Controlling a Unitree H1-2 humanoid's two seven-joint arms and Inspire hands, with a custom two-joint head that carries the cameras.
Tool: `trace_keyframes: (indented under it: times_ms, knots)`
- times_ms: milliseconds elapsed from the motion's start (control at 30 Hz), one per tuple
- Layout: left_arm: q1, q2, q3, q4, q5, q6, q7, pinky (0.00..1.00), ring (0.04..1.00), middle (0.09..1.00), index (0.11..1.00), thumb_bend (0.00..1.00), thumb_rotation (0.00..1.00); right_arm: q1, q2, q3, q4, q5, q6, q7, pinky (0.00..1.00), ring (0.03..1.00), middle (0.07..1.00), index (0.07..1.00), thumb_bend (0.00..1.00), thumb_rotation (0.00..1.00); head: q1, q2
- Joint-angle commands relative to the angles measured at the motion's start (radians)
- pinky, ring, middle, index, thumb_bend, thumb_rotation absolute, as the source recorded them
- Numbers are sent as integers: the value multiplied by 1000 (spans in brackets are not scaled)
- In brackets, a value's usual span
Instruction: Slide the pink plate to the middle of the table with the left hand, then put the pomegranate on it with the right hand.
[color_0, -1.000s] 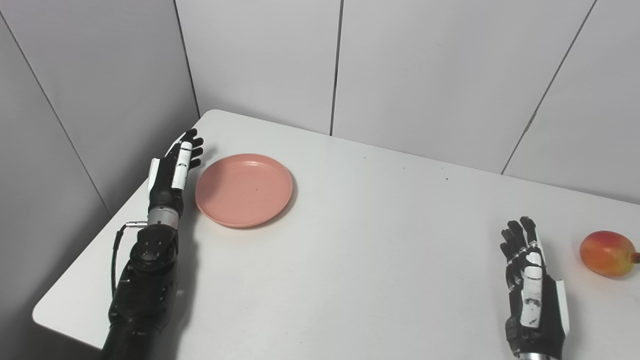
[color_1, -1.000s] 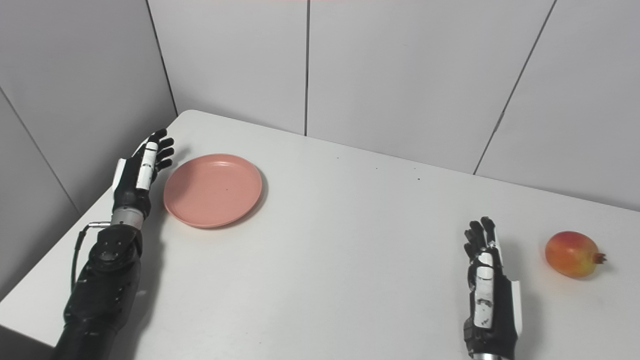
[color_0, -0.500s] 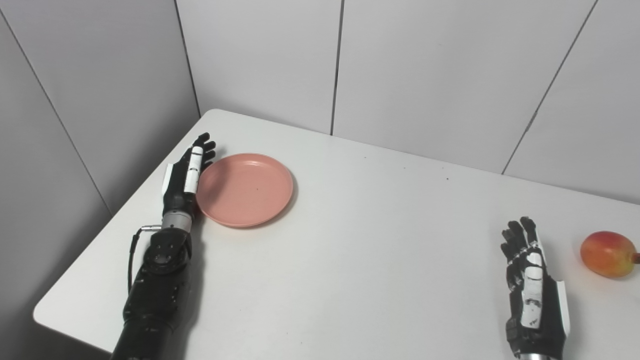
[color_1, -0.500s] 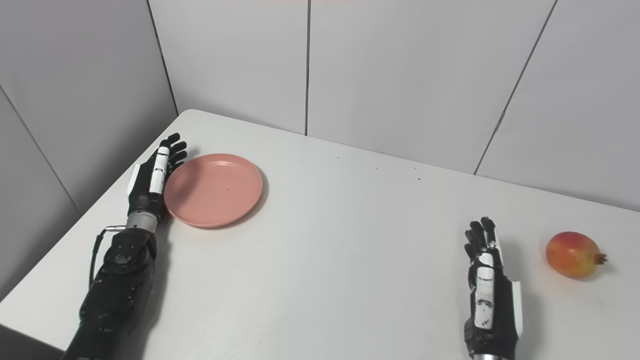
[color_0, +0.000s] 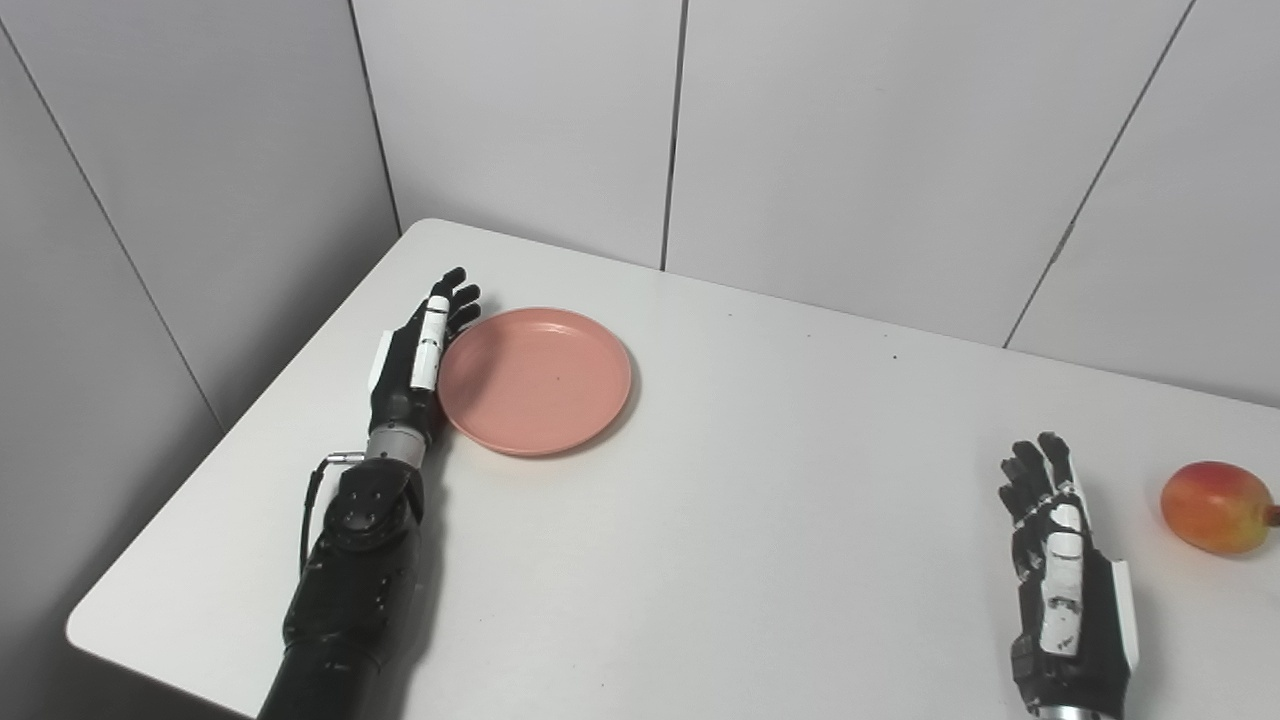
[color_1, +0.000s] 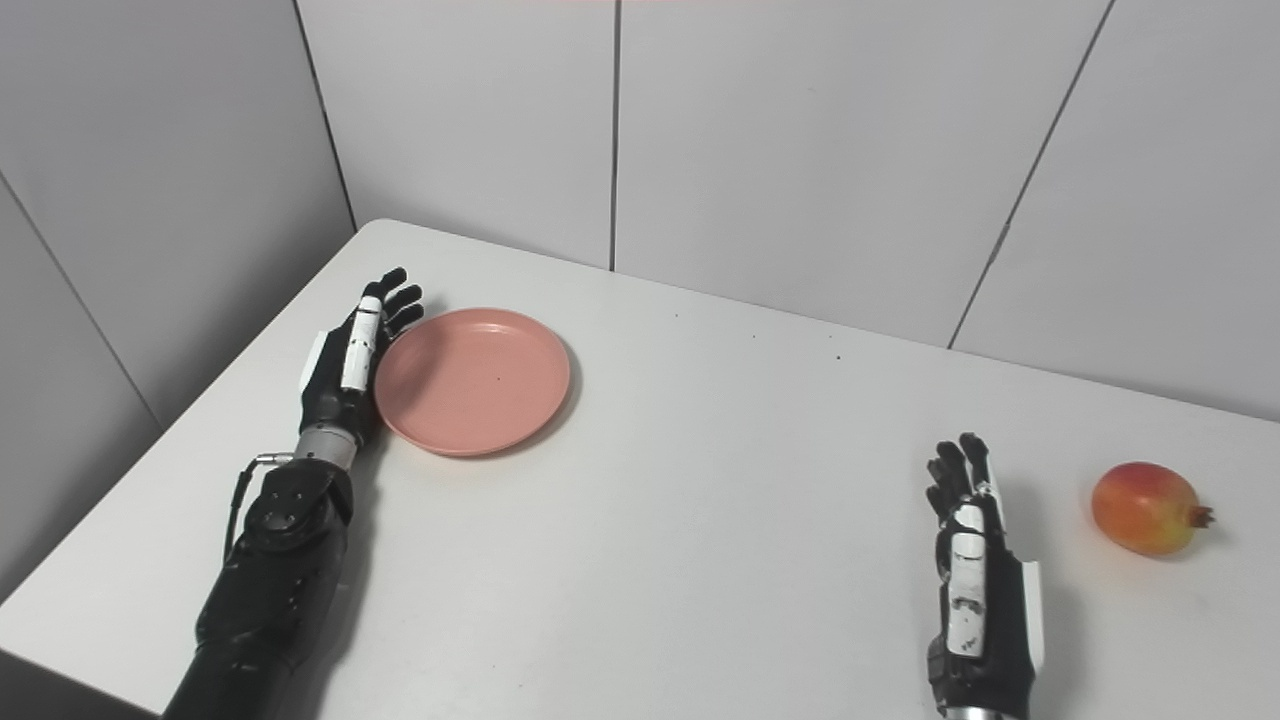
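The pink plate (color_0: 536, 380) lies flat on the white table (color_0: 760, 520), left of centre. My left hand (color_0: 420, 355) stands on edge, open with fingers straight, pressed against the plate's left rim. The pomegranate (color_0: 1215, 506), red and yellow, rests near the table's right side. My right hand (color_0: 1060, 560) is open and empty, standing on edge on the table a short way left of the fruit without touching it.
Grey wall panels (color_0: 850, 150) close off the table's far and left sides. The table's left edge (color_0: 250, 420) runs just beyond my left arm. A broad bare stretch of tabletop lies between the plate and my right hand.
My left hand swept right, met the plate's left rim and pushed the plate a little to the right. The right hand and the pomegranate stayed where they were.
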Motion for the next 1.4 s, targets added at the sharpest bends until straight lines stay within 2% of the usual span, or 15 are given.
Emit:
trace_keyframes:
  times_ms: [0,200,433,800,1000,1367]
  knots:
    - [-29,10,-10,-45,-4,2,-11,859,877,873,857,484,1000,43,-11,-12,52,1,-14,3,955,930,927,948,480,1000,0,4]
    - [-28,-16,-18,-78,-19,31,-11,840,853,843,829,498,1000,40,-12,-11,55,-2,-19,5,954,929,927,946,496,1000,-3,4]
    - [-33,-41,-22,-97,-42,60,-16,866,865,854,838,457,1000,41,-13,-10,52,0,-16,8,954,928,925,946,487,1000,-6,9]
    - [-30,-57,-68,-128,-26,80,-29,878,875,860,845,487,1000,38,-13,-8,47,-14,-11,2,947,925,923,942,476,1000,-13,13]
    - [-28,-79,-82,-169,-18,126,-8,878,872,864,849,472,1000,36,-11,-8,46,-11,-12,6,949,924,927,946,483,1000,-21,19]
    - [-29,-90,-127,-176,24,158,-17,880,893,895,874,458,1000,32,-7,-7,45,-7,-2,5,963,930,930,947,500,998,-45,31]
